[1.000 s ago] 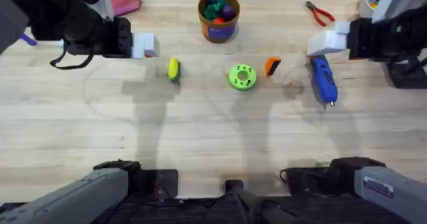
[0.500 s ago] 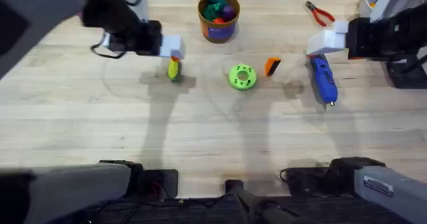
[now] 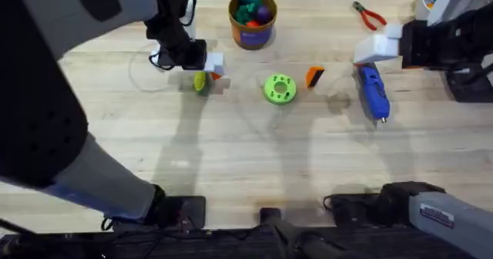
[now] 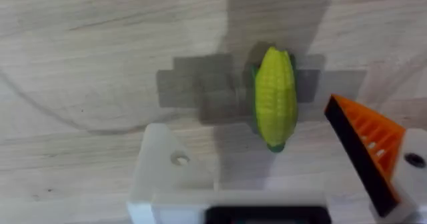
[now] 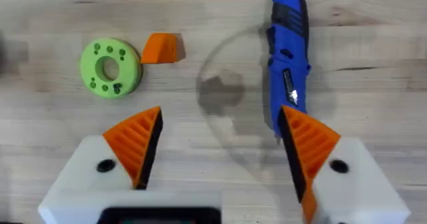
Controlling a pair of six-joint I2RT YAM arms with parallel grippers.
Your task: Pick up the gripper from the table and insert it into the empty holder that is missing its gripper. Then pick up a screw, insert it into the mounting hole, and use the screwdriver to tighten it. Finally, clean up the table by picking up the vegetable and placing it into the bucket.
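A pale wooden surface (image 3: 246, 159) with a fine straight grain carries everything; faint curved scuff rings mark it near the middle.

One toy corn cob (image 3: 200, 82), yellow and ribbed with green ends, lies left of centre. The left end effector (image 3: 212, 66) hangs right above it with its fingers spread: in the left wrist view the cob (image 4: 275, 97) lies between a bare white angular finger mount (image 4: 170, 167) with a screw hole and a second white mount bearing an orange ribbed wedge with a black face (image 4: 363, 141).

One round orange-brown bucket (image 3: 253, 20) with a blue-purple band stands at the far edge, holding green, red and purple toys. One bright green disc (image 3: 280, 89) with a central hole and small holes around it lies at centre. Just right of it lies one loose orange wedge-shaped gripper pad (image 3: 314, 76), apart from the disc. Farther right lies one blue pen-shaped screwdriver (image 3: 373, 92), its tip toward the near side. One pair of red-handled pliers (image 3: 370, 15) lies at the far right.

The right end effector (image 3: 377, 47) hovers by the screwdriver's far end, fingers apart and empty, both white mounts carrying orange ribbed pads (image 5: 137, 141).
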